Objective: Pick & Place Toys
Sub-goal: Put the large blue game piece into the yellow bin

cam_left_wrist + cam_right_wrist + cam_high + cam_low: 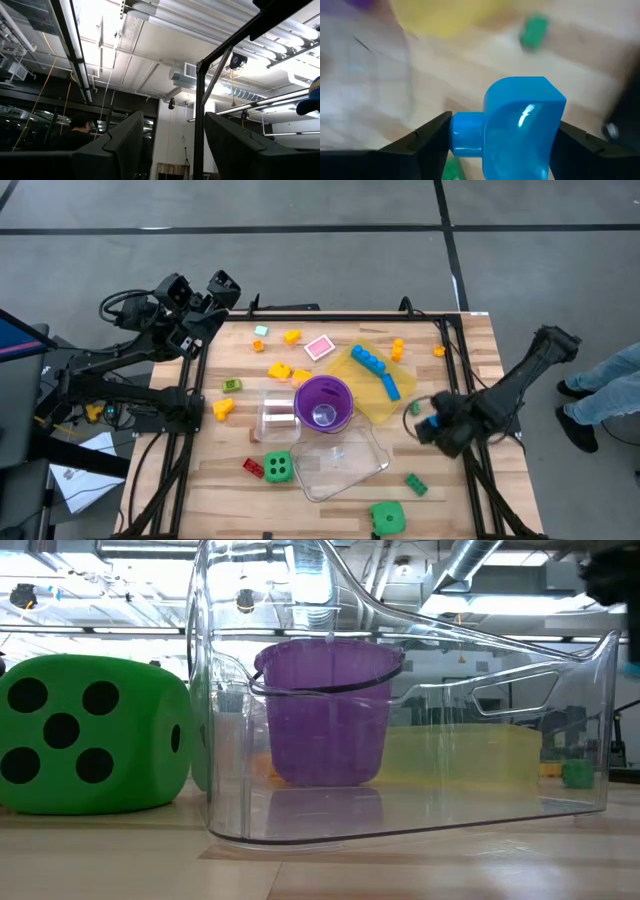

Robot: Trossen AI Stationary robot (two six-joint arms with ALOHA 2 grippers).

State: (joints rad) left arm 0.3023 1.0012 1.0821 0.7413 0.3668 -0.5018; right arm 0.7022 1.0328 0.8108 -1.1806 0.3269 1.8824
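Grip: my right pincer (497, 137) holds a blue piece (520, 125) between its two fingers (427, 135), jaws parted only as wide as the piece, one on each side of it.
Right pincer place: in the high view my right pincer (432, 427) hangs over the table's (470, 350) right part, well clear of the purple cup (324, 402).
Nearest brick: a small green brick (534, 31) lies on the wood just ahead of my right pincer, seen from above as a green bit (415, 408) close by it.
Tray: the yellow tray (372, 402) is next beyond that brick, carrying a row of blue bricks (370, 359).
Tub: the clear tub (345, 463) lies beside my right pincer toward the table's middle, touching the cup.
Dice: one green die (279, 467) sits beside the tub; the other (388, 518) is nearer me at the table's front edge.
Other toys: yellow, orange, pink and red bits lie far across the table.
Left pincer: raised off the table's far left corner (195, 305), jaws partly open, nothing in them.
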